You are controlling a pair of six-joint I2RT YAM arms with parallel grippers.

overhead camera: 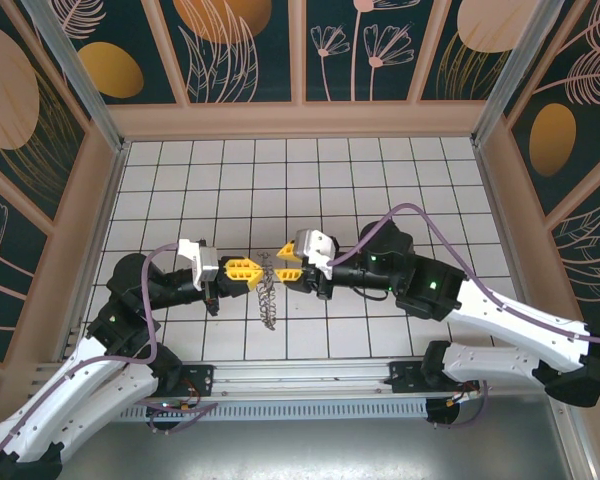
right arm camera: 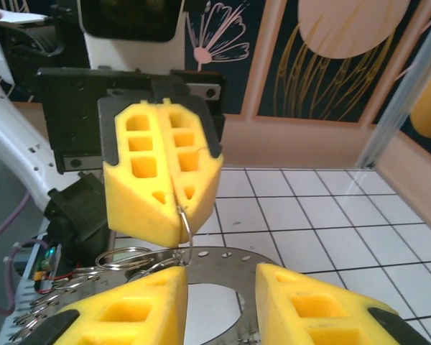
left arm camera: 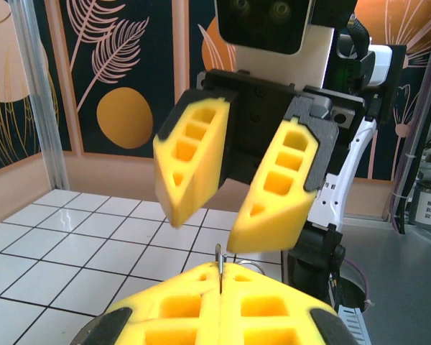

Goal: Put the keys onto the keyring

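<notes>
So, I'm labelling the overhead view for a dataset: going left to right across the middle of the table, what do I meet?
left arm's yellow-fingered gripper → hanging grey-brown metal keyring fringed with wire loops → right arm's yellow-fingered gripper

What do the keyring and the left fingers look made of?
The keyring: flat grey metal, likely steel, going by its dull sheen and soft reflections; its rim loops are thin bright wire. The left fingers: matte yellow plastic with hollow cells, possibly printed; the look leaves that open.
</notes>
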